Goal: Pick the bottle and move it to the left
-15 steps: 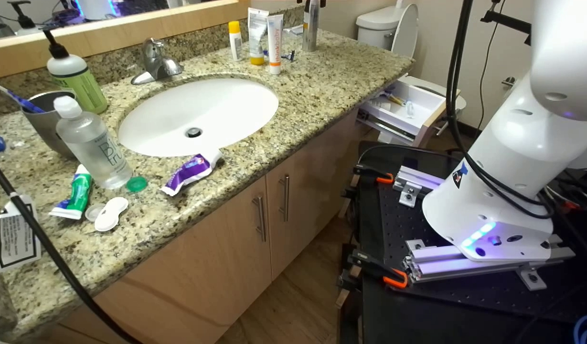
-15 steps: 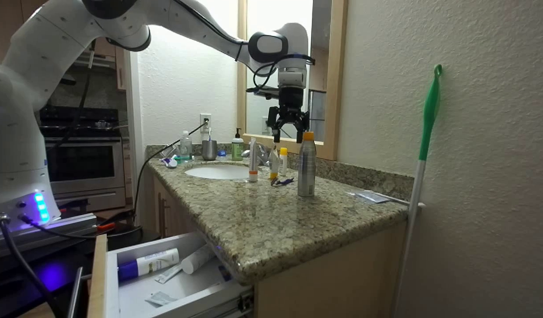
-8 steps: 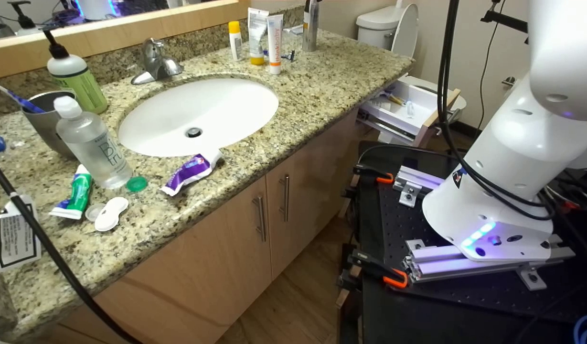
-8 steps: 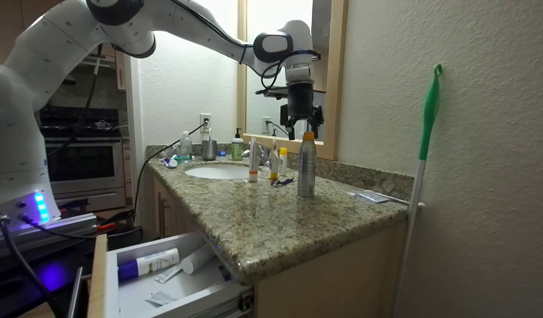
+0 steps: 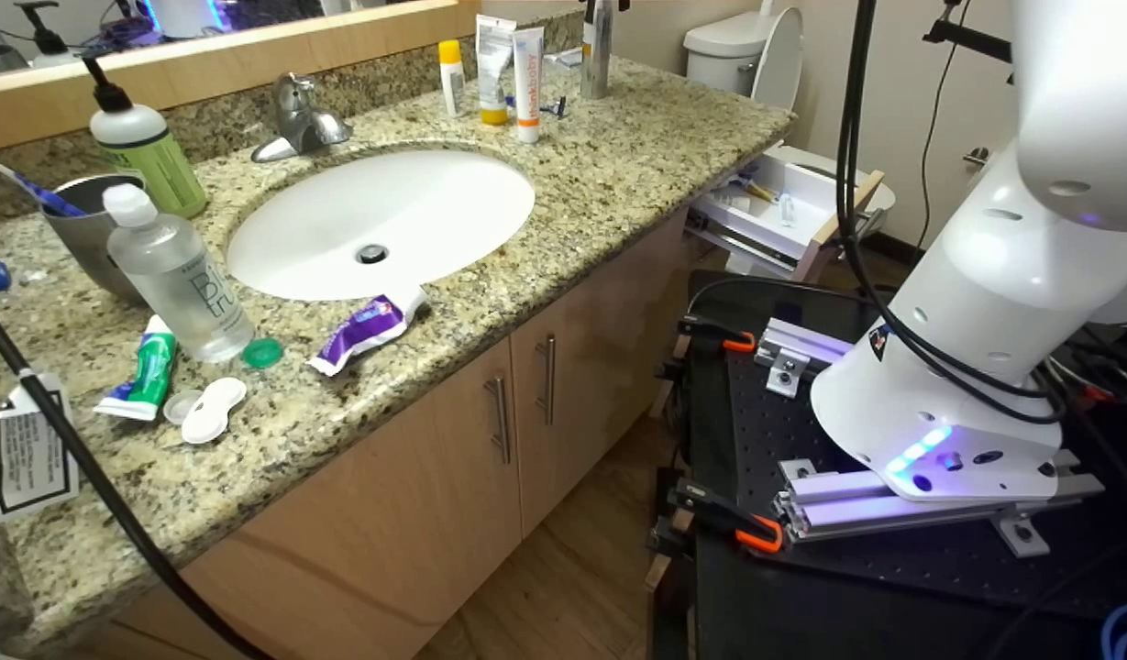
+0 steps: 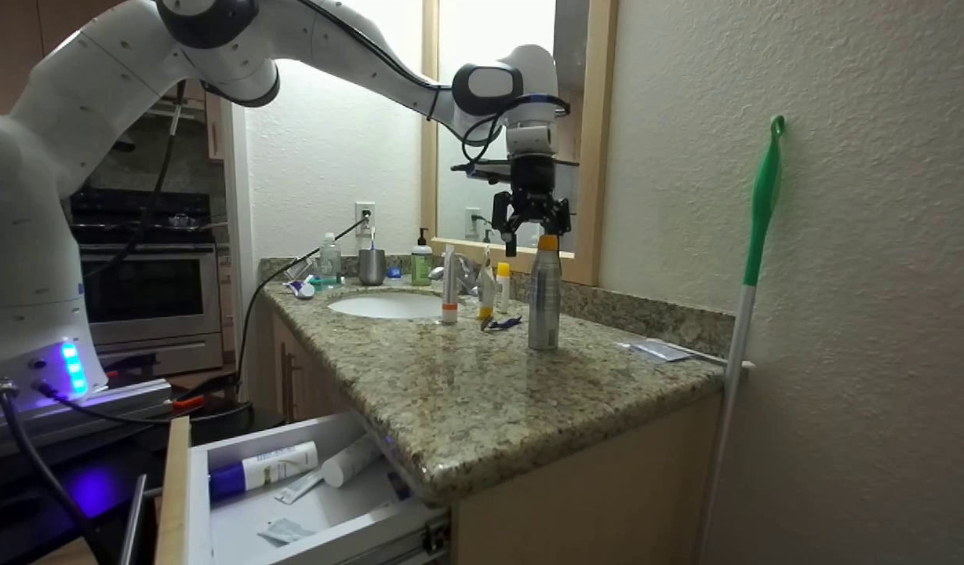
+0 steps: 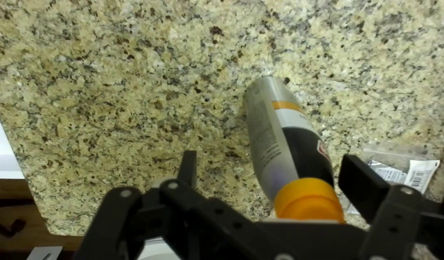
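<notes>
one silver bottle (image 6: 544, 302), one sink (image 5: 389, 206), two clamps (image 5: 721, 511)

Pincer (image 6: 533, 244) nearer the bottle (image 6: 544, 304)

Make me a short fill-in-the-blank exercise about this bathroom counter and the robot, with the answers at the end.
The upright silver bottle wears an ____ cap.
The end effector is gripping ____.
The drawer beneath the granite countertop is ____.
The soap dispenser has a ____ pump.
Missing words: orange; nothing; open; black.
</notes>
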You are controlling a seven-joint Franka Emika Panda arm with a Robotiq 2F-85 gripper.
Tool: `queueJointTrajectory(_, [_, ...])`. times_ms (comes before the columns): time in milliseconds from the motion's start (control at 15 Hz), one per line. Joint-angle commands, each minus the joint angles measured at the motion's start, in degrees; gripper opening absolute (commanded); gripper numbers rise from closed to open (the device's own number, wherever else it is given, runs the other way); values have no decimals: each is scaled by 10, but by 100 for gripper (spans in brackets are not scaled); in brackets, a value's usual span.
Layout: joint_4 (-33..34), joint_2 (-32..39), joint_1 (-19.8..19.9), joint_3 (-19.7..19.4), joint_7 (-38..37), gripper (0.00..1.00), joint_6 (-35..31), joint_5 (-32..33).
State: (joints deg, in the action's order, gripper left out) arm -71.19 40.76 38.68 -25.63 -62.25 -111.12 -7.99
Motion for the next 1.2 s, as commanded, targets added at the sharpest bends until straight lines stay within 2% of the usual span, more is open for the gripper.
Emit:
queueJointTrajectory(0, [0,2,0,0,0,100,0,1])
queueJointTrajectory(333, [-7,3,-7,-23,-42,100,-25,27])
queueJointTrajectory(400, [0,4,-2,-11,-26,100,-11,19])
queueJointTrajectory(733, [0,4,-2,-18,-36,100,-15,24])
queueJointTrajectory(800, [1,5,0,-17,-35,91,-17,22])
queueJointTrajectory(867, [2,6,2,-15,-33,74,-17,18])
queueJointTrajectory(1133, [2,7,3,-13,-31,46,-20,15])
